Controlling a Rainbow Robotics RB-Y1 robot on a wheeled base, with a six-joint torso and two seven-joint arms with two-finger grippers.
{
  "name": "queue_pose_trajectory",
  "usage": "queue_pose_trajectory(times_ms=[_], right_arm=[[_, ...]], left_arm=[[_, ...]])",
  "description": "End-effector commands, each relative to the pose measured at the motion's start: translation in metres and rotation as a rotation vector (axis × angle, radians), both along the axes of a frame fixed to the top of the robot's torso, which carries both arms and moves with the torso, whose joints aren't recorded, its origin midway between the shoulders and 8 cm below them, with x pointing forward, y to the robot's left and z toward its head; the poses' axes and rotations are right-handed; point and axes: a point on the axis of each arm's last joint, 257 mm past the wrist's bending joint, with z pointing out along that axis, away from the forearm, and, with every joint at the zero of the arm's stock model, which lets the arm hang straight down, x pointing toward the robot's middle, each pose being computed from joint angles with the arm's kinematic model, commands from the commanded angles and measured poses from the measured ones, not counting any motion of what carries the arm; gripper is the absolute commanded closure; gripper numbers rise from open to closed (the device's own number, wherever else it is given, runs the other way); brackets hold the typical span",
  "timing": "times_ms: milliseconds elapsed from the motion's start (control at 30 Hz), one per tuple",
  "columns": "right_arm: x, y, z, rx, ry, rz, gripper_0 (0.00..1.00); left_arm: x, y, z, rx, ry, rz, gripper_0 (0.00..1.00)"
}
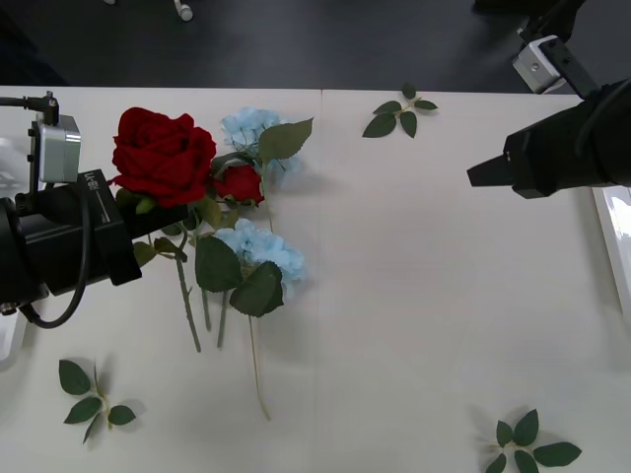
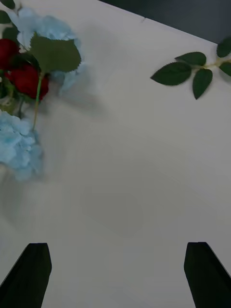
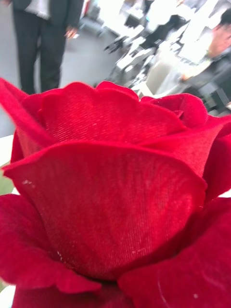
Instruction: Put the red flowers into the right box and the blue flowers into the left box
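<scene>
- Front view: the right box (image 1: 613, 236) shows as a white strip at the desk's (image 1: 414, 296) right edge; its contents cannot be made out. The left claw (image 1: 163, 217) carries a big red rose (image 1: 163, 153) above the flower pile, gripping below the bloom. A smaller rose (image 1: 240, 183) and blue flowers (image 1: 261, 246) lie on the desk. The right claw (image 1: 483, 173) hovers well apart.
- Right wrist view: the right claw's black fingers (image 2: 29, 279) stand wide apart, empty, over bare desk.
- Left wrist view: red petals sit right before the lens.
</scene>
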Motion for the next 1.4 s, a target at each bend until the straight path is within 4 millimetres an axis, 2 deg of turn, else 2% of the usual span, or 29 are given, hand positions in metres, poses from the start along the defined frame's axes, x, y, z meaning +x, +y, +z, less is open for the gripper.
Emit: queue_pose_trajectory(times_ms=[33, 200, 333, 600, 767, 900, 1000, 1200, 1400], right_arm=[[-0.005, 0.001, -0.004, 0.054, -0.023, 0.009, 0.19], [-0.012, 0.009, -0.007, 0.124, -0.125, 0.08, 0.19], [-0.032, 0.016, -0.008, 0.16, -0.184, 0.147, 0.19], [-0.066, 0.04, 0.001, 0.234, -0.306, 0.249, 0.19], [-0.086, 0.055, 0.003, 0.251, -0.341, 0.314, 0.19], [-0.102, 0.07, 0.0, 0.261, -0.346, 0.376, 0.19], [-0.112, 0.086, -0.005, 0.27, -0.351, 0.435, 0.19], [-0.119, 0.12, -0.026, 0.288, -0.348, 0.536, 0.19], [-0.115, 0.15, -0.05, 0.308, -0.363, 0.592, 0.19]], left_arm=[[-0.014, -0.028, 0.026, 0.04, -0.155, -0.13, 1.0], [-0.029, -0.043, 0.056, -0.022, -0.243, -0.213, 1.0], [-0.04, -0.054, 0.077, -0.1, -0.287, -0.26, 1.0], [-0.057, -0.07, 0.097, -0.172, -0.34, -0.334, 1.0], [-0.054, -0.073, 0.096, -0.143, -0.351, -0.338, 1.0], [-0.05, -0.084, 0.094, -0.11, -0.349, -0.346, 1.0], [-0.049, -0.087, 0.092, -0.108, -0.341, -0.354, 1.0], [-0.049, -0.087, 0.092, -0.108, -0.341, -0.354, 1.0], [-0.049, -0.087, 0.092, -0.108, -0.341, -0.354, 1.0]])
